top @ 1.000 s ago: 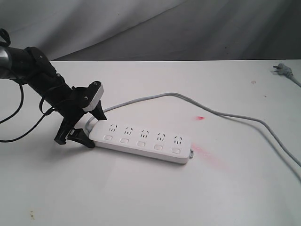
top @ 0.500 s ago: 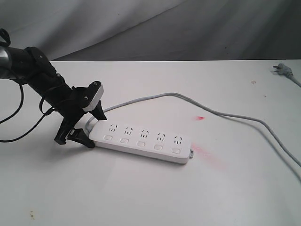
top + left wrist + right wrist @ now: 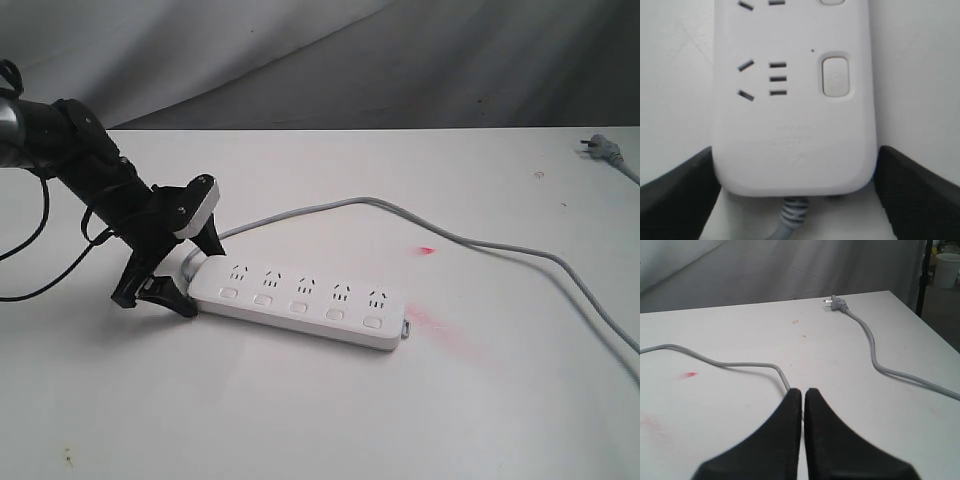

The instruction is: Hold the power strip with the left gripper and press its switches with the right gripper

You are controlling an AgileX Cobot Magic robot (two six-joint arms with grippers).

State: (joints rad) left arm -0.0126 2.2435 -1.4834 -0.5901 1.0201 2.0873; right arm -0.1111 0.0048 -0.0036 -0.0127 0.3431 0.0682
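At the left we see the left gripper angled down to the desk, its fingers spread wide on either side of the cord end of the power strip. We cannot tell whether they press its sides or only stand against them. The strip lies flat near the desk's middle, its switches in a row below the sockets. Its grey cord curves away rightward to the plug. The right gripper has its fingers clenched together on nothing, above the cord.
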